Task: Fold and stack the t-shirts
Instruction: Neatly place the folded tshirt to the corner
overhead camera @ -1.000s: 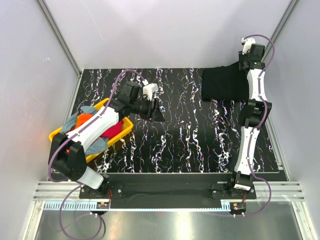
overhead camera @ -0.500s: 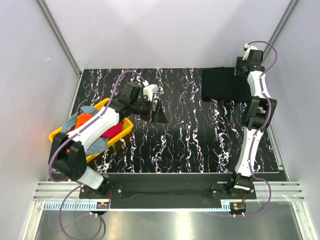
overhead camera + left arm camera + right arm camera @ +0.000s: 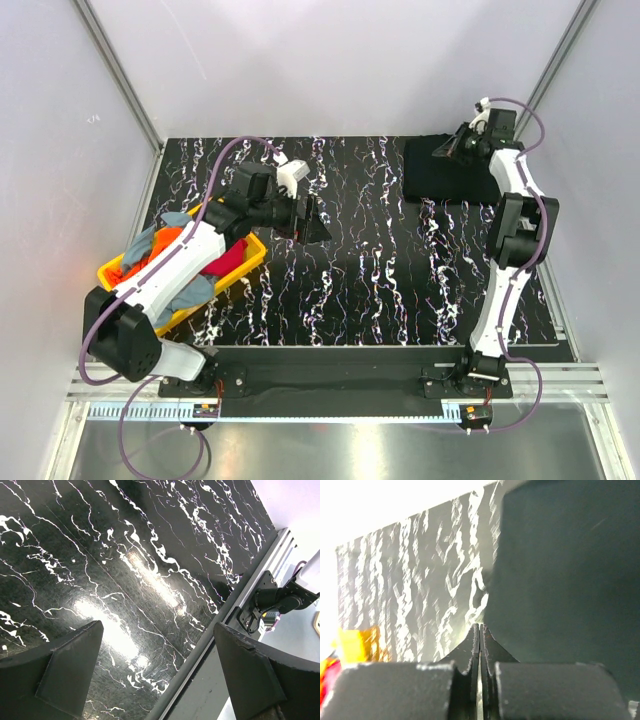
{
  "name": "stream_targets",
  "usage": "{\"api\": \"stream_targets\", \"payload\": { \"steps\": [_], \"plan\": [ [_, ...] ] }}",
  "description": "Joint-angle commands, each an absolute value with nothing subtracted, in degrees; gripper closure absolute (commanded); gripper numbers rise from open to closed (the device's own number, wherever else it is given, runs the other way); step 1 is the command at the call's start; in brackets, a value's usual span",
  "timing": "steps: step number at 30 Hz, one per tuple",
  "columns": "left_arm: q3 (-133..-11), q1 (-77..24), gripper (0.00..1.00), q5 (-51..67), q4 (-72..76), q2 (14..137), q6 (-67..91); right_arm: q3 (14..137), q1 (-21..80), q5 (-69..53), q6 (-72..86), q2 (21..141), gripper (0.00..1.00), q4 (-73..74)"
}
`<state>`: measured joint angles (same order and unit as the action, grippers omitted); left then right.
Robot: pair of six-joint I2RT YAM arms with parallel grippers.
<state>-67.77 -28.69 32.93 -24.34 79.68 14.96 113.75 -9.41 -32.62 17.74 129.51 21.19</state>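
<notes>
Hovering left gripper (image 3: 308,220): fingers spread wide, nothing between them; bare table (image 3: 380,280) below the tips.
Left arm (image 3: 175,262): stretched from the near-left base across the tray (image 3: 256,256), wrist bent, fingers aimed right and down.
Right gripper (image 3: 450,150): fingers pressed together, pinching nothing that shows; tips over the edge of the black tee (image 3: 440,180); touching it or not, cannot tell.
Right arm (image 3: 505,250): reared up tall from the near-right base, reaching toward the far-right corner, wrist turned left.
Black tee: folded into a flat rectangle of matt, soft cloth; beneath and to the right of the right gripper's tips, well apart from the left gripper.
Heaped tees (image 3: 168,240): crumpled in the tray behind the left gripper, under its arm; orange, magenta and grey-blue cloth showing; too tangled to count.
Tray: yellow, hard plastic, shallow, rectangular, set askew to the table edge.
Table: black and glossy, veined white like marble, with glare streaks below the left gripper.
Count: two arms, two grippers, one tray, one folded tee.
</notes>
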Motion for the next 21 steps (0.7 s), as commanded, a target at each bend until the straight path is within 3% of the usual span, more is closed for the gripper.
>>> {"api": "stream_targets", "payload": {
  "steps": [1, 10, 21],
  "plan": [
    [-67.8, -28.7, 0.01, 31.7, -22.9, 78.7, 14.1, 111.9, -7.9, -40.6, 21.4, 131.0, 1.00, 18.4],
    [-67.9, -28.1, 0.01, 31.8, -22.9, 79.5, 14.1, 112.4, -7.2, -46.1, 20.5, 139.2, 0.97, 16.7],
    [-68.0, -27.9, 0.01, 31.7, -23.1, 80.3, 14.1, 113.1, -7.3, -47.5, 19.2, 141.0, 0.94, 17.7]
  ]
}}
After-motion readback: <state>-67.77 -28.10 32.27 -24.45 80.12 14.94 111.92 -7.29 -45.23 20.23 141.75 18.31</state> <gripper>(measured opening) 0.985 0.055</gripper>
